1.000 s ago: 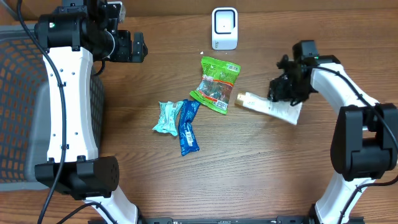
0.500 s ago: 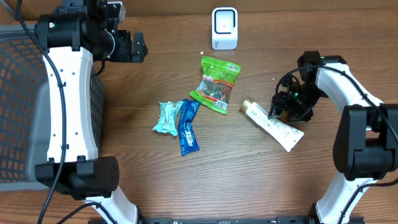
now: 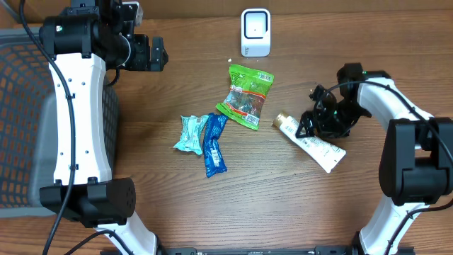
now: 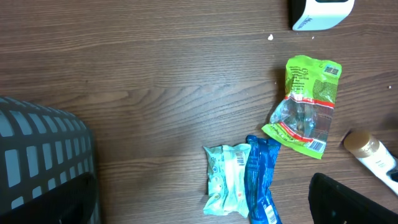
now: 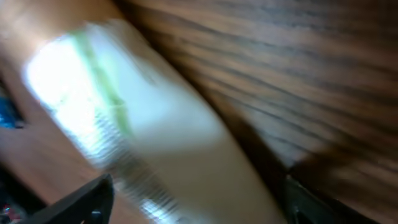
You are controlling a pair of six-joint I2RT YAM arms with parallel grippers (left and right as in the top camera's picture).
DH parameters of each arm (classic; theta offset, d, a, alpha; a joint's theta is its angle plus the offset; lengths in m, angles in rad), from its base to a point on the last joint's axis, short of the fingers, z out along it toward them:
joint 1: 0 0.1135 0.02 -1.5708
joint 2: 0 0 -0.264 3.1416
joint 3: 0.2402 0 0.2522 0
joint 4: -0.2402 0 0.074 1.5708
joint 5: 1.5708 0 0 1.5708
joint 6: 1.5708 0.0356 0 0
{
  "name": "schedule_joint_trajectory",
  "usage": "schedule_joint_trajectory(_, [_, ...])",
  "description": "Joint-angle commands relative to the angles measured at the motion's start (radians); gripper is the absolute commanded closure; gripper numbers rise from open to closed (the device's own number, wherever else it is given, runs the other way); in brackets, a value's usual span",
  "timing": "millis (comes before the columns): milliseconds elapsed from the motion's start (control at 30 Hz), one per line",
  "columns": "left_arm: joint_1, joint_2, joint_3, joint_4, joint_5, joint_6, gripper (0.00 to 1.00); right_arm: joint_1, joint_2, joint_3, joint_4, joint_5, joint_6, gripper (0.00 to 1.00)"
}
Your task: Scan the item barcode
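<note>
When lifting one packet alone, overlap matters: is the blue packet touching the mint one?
Touching: left wrist view shows blue packet against mint packet, no wood between.

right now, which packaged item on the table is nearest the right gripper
The white tube with the gold cap, lying right by the right gripper. The green snack bag, blue wrapper and pale teal packet all lie farther left.

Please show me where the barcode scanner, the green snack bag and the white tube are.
barcode scanner (image 3: 255, 32), overhead view, middle of its white front.
green snack bag (image 3: 244, 99), overhead view, on its clear window.
white tube (image 3: 323, 150), overhead view, body near its flat end.
</note>
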Motion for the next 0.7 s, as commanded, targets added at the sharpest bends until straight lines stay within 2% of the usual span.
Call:
schedule_joint_trajectory(0, [0.003,0.005,-0.004,0.003,0.011,-0.003,0.00,0.000,0.001,-0.060,0.038,0.034,-0.031,0.22])
schedule_joint_trajectory(100, [0.003,0.005,-0.004,0.003,0.011,-0.003,0.00,0.000,0.001,-0.080,0.054,0.030,-0.024,0.44])
schedule_joint_trajectory(300, [0.003,0.005,-0.004,0.003,0.011,-0.003,0.00,0.000,0.001,-0.079,0.113,-0.090,0.169,0.63])
schedule_joint_trajectory(467, [0.003,0.005,-0.004,0.003,0.012,-0.003,0.01,0.000,0.001,-0.079,0.230,-0.125,0.525,0.64])
schedule_joint_trajectory(667, [0.003,0.005,-0.004,0.003,0.011,-0.003,0.00,0.011,0.001,-0.080,0.314,-0.103,0.550,0.59])
